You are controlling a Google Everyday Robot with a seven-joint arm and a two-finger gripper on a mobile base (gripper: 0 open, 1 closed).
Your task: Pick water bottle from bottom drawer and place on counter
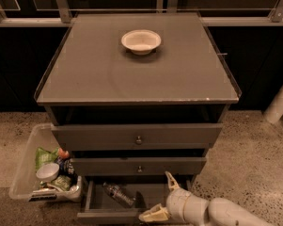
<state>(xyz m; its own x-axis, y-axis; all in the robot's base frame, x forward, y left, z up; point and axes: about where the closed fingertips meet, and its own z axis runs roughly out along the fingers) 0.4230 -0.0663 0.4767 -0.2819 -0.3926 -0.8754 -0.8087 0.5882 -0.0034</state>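
Observation:
The bottom drawer [96,206] is pulled open at the foot of the grey cabinet. The water bottle [118,194], small, clear and ribbed, lies on its side inside it, towards the left. My gripper [163,197] is open at the drawer's right part, one finger [171,181] pointing up by the drawer above and the other finger [153,214] over the drawer's front edge. It is to the right of the bottle and not touching it. The counter [131,74] is the broad grey cabinet top above.
A white bowl [141,40] sits on the counter near the back. A clear plastic bin [26,166] with snack packets, a can and a cup stands on the floor left of the cabinet. The two upper drawers are slightly open. A white pipe [279,102] stands at right.

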